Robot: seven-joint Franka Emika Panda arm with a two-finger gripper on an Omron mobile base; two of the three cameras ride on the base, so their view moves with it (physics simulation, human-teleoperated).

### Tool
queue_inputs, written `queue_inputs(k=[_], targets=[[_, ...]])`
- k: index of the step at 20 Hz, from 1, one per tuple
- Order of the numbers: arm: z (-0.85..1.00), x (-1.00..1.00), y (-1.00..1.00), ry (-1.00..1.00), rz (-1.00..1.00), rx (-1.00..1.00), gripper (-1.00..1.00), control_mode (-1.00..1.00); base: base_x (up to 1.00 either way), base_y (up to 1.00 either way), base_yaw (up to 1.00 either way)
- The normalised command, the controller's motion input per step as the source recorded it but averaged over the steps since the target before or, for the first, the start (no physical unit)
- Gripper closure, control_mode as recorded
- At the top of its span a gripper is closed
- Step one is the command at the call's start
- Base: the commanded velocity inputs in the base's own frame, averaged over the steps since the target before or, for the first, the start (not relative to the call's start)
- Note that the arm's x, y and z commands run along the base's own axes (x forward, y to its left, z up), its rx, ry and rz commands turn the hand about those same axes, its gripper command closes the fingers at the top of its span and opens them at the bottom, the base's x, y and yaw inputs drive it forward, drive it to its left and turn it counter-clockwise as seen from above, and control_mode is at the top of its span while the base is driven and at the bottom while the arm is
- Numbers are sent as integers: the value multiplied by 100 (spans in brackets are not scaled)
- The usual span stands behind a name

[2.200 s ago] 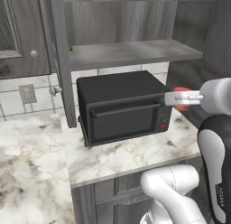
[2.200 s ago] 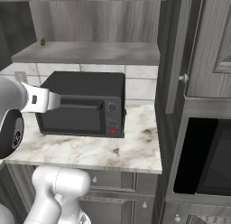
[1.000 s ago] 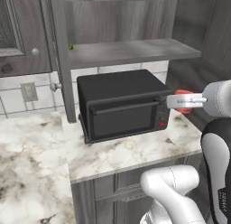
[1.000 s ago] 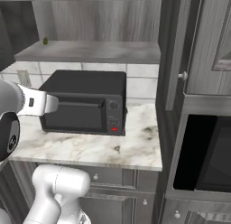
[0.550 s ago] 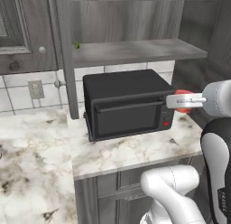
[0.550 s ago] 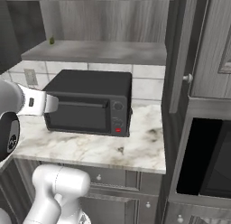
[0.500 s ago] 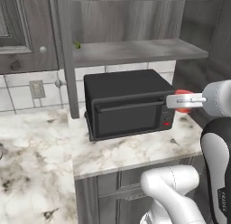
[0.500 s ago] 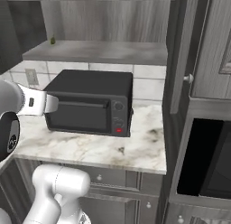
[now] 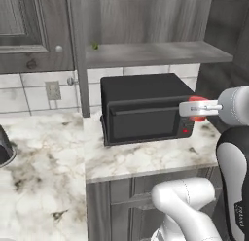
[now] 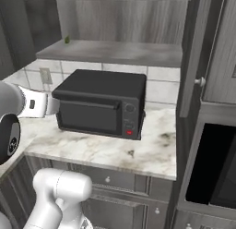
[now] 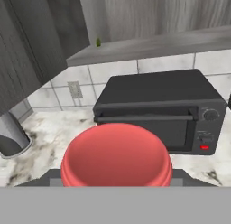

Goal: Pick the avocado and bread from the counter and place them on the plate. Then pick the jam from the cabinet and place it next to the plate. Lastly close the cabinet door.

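Note:
My gripper (image 9: 195,109) is shut on the jam (image 9: 197,100), a red jar held level in front of the black oven's right end. In the hand view the jam's red lid (image 11: 116,157) bulges at the bottom. In the right base view the gripper (image 10: 54,105) shows at the left. The cabinet (image 9: 155,53) stands open above, its grey shelf bare but for a tiny green speck (image 9: 96,46). One cabinet door (image 9: 78,55) shows edge-on at the left, another (image 10: 198,52) at the right. The counter (image 9: 146,160) is white marble. The avocado, bread and plate are out of view.
A black countertop oven (image 9: 146,109) sits under the shelf, close behind the jam. A dark metal vessel (image 11: 11,137) stands on the counter to the left. Another closed cabinet (image 9: 29,31) hangs at the upper left. A built-in oven (image 10: 216,168) fills the right column.
The whole scene has slid to the right in both base views, so the base has driven left. The gripper still holds the jam in the same pose.

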Motion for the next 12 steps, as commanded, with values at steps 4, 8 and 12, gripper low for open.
queue_inputs(k=[4, 8, 12], targets=[[0, 0, 0, 0, 0, 0, 100, 100, -41, -8, 21], [0, 0, 0, 0, 0, 0, 100, 100, -42, -4, 22], [0, 0, 0, 0, 0, 0, 100, 100, -36, 0, 23]])
